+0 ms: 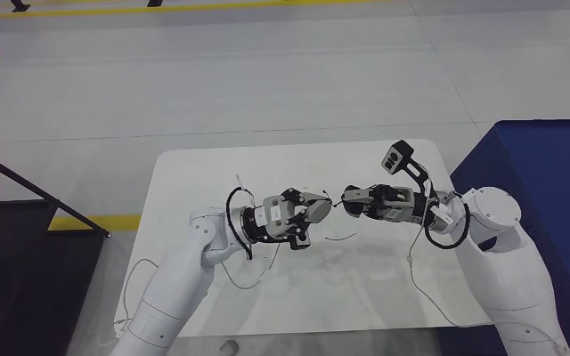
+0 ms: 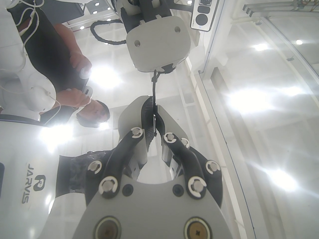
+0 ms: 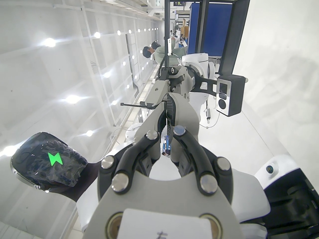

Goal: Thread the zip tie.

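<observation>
Threading step in hand. Left gripper [image 2: 154, 109] jaws are clamped on the zip tie [image 2: 153, 88]; right gripper [image 2: 163, 68] jaws pinch its other end, held above the bench [image 1: 356, 294]. Next move likely is opening the left gripper to let go of the zip tie, leaving it in the right gripper.

White table [image 1: 267, 169], rounded corners, plain top. One thin dark curved strip [image 1: 340, 238] lies flat near the middle. Small thin sliver [image 1: 238, 176] towards the far left part, too small to identify. White cable [image 1: 239, 278] trails over the near left area; can't tell if it touches the top.
</observation>
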